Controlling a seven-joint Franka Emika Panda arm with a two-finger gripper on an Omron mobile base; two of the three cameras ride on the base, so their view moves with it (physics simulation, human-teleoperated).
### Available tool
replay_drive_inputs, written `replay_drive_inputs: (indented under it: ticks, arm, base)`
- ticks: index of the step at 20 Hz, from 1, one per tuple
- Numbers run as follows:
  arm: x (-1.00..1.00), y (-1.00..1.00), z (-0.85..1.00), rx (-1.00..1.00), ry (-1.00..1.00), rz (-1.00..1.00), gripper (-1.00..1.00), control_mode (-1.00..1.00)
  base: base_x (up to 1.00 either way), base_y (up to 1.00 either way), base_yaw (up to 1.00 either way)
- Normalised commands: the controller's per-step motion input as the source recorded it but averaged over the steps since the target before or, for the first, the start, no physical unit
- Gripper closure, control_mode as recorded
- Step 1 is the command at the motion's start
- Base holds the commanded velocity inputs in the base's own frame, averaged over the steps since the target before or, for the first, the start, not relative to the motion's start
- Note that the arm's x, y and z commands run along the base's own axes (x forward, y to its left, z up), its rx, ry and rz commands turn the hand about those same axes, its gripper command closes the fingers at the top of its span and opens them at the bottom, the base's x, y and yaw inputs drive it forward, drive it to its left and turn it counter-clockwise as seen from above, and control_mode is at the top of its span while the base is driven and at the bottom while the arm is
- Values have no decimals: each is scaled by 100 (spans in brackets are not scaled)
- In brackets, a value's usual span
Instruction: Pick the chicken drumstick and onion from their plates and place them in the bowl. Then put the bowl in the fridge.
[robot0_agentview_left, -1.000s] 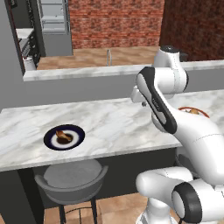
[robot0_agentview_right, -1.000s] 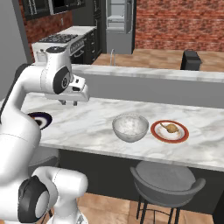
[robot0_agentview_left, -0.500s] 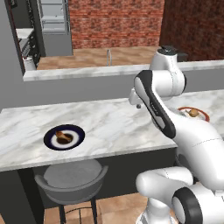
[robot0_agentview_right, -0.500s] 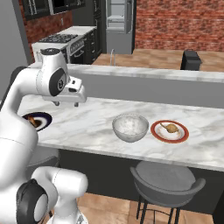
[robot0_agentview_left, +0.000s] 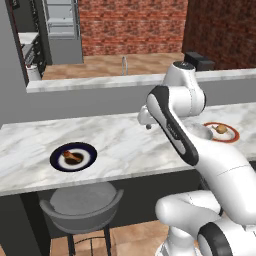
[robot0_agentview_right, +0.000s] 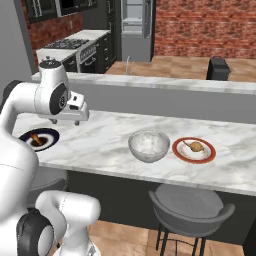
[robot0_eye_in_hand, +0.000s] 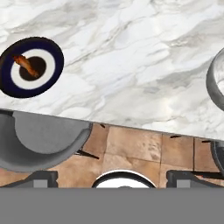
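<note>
Counter: white-grey marbled countertop (robot0_agentview_right: 100, 145), long, with a raised grey ledge behind it; two grey stools tucked under the front edge, one (robot0_agentview_left: 82, 210) under the navy plate, one (robot0_agentview_right: 190, 207) under the red plate.
Room: red brick back wall, wood-tone floor, dark cabinets and a stove at far left, tall grey fridge (robot0_agentview_right: 136, 25) open at the back showing pale shelves.
Navy plate: navy-rimmed plate (robot0_agentview_left: 73, 157) on the counter's left part, well apart from the bowl.
Drumstick: chicken drumstick (robot0_eye_in_hand: 27, 66) lies flat on the navy plate; in the hand view its long axis runs diagonally, thin end at the rim, thick end on the dark centre.
Bowl: pale-grey bowl (robot0_agentview_right: 149, 145) upright on the counter, just beside the red plate, not touching.
Red plate: red-rimmed plate (robot0_agentview_right: 194, 150) right of the bowl.
Onion: tan onion (robot0_agentview_right: 196, 147) sits on the red plate, near its middle.
Gripper: gripper (robot0_agentview_right: 75, 121) hangs above bare counter between navy plate and bowl; fingers spread wide, nothing between them.
</note>
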Motion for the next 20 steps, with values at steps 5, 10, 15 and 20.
replay_drive_inputs:
  ticks: [5, 10, 15, 20]
  arm:
    - [0, 39, -22, 5, -6, 19, -100, -100]
    - [5, 43, -24, 0, -9, 23, -100, -100]
    - [12, 45, -22, -11, 0, 24, -100, -100]
    - [20, 47, -19, -8, 1, 12, -100, -100]
  base:
    - [0, 0, 0]
    - [0, 0, 0]
    - [0, 0, 0]
    - [0, 0, 0]
